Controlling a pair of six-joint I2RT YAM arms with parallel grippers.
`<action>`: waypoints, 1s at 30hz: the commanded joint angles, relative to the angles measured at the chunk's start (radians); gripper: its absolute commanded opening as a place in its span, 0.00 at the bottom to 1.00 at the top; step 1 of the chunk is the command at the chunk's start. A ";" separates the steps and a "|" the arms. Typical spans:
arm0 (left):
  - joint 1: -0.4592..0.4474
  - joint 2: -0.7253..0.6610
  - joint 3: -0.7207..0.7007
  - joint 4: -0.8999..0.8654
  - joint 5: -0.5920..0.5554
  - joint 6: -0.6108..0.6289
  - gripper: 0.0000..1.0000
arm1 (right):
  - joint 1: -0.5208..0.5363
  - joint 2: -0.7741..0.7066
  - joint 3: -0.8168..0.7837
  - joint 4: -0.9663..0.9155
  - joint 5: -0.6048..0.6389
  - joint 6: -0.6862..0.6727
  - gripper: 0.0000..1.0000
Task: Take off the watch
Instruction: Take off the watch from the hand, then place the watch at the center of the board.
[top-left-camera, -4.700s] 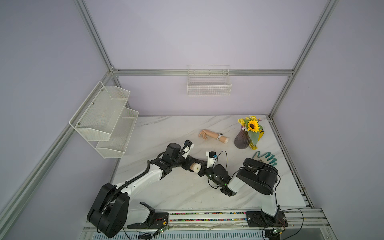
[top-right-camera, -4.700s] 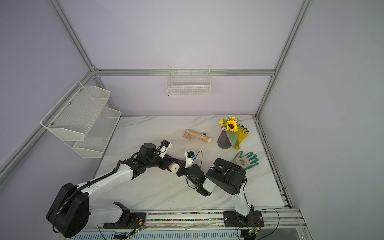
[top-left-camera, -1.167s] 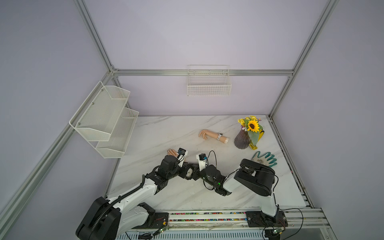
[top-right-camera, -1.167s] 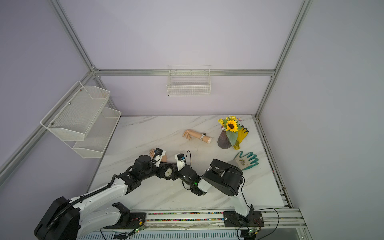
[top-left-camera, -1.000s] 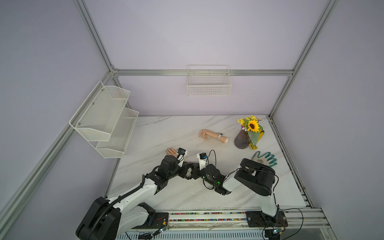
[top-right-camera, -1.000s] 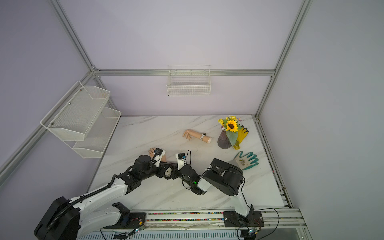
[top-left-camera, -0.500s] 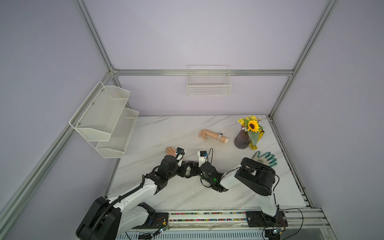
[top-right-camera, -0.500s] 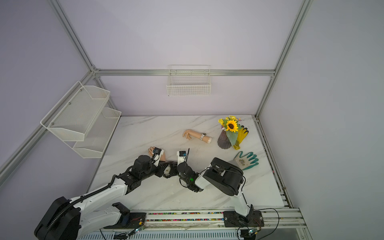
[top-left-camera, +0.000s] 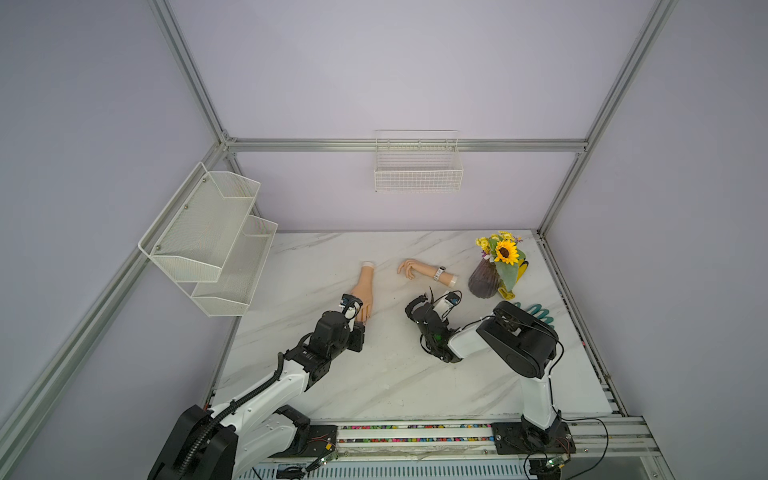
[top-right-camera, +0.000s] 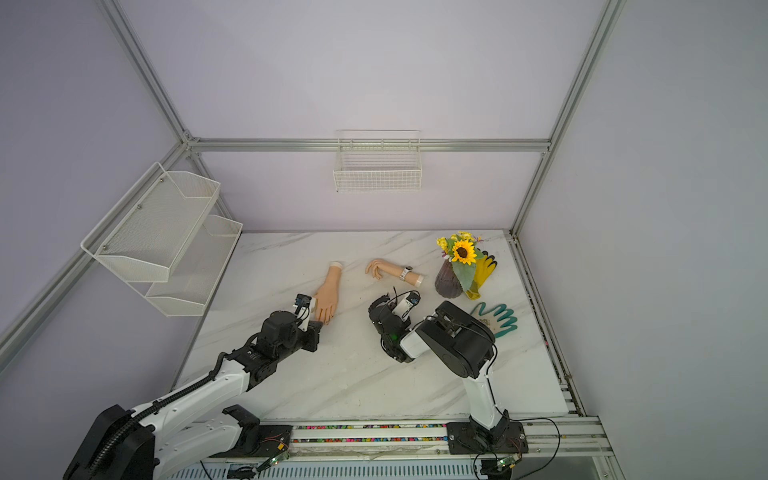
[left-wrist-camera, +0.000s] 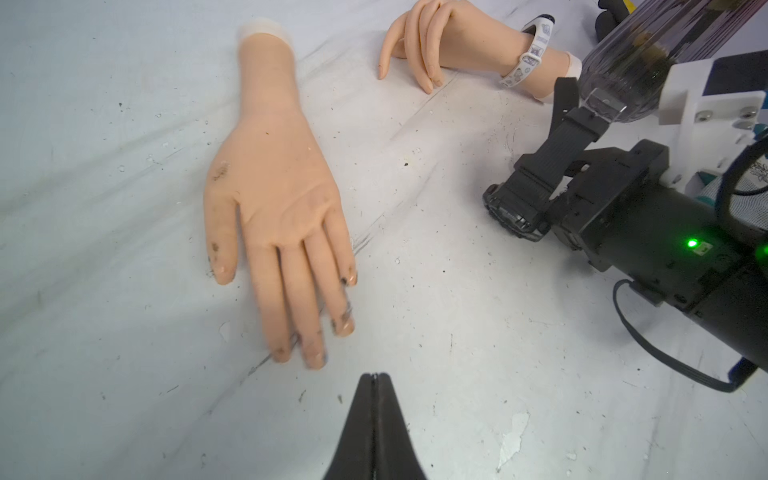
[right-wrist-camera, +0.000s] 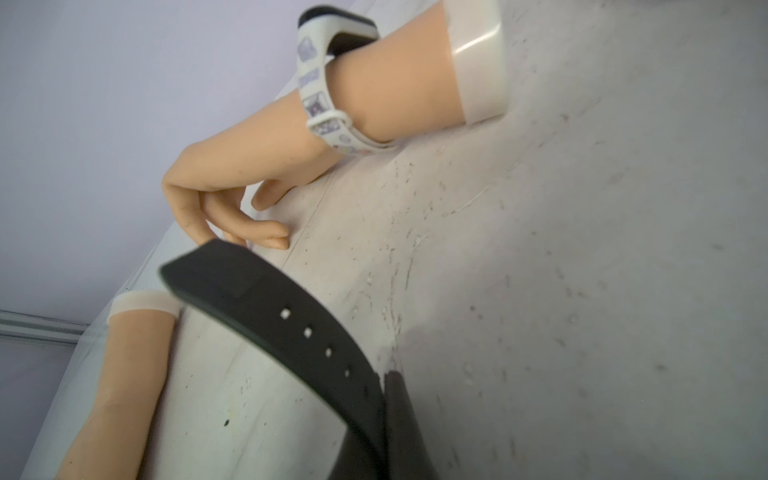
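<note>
Vase: flowers; worktop 2 o'clock.
Hands: two. The bare hand; the far hand wears the white watch.
Left end effector: closed.
Right end effector: grips black watch.

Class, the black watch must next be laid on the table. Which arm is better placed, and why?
Right. The right gripper is shut on the black watch; the left gripper is shut and empty, just beyond the fingers of the bare hand.

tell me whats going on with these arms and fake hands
The right gripper is shut on a black rubber-strap watch, clear of the flat-lying mannequin hand, whose wrist is bare. The left gripper is shut and empty near that hand's fingertips. A second, curled mannequin hand wears a white patterned watch, untouched.
</note>
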 joint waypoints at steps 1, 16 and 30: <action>0.001 -0.011 -0.004 0.055 0.025 -0.005 0.04 | 0.002 0.004 -0.116 -0.099 -0.022 -0.102 0.00; 0.001 -0.073 0.019 0.163 0.141 -0.062 1.00 | 0.004 -0.459 -0.128 -0.210 -0.333 -0.220 0.00; 0.001 -0.007 0.203 0.001 0.201 -0.188 1.00 | -0.071 -0.773 -0.032 -0.812 -0.379 0.119 0.00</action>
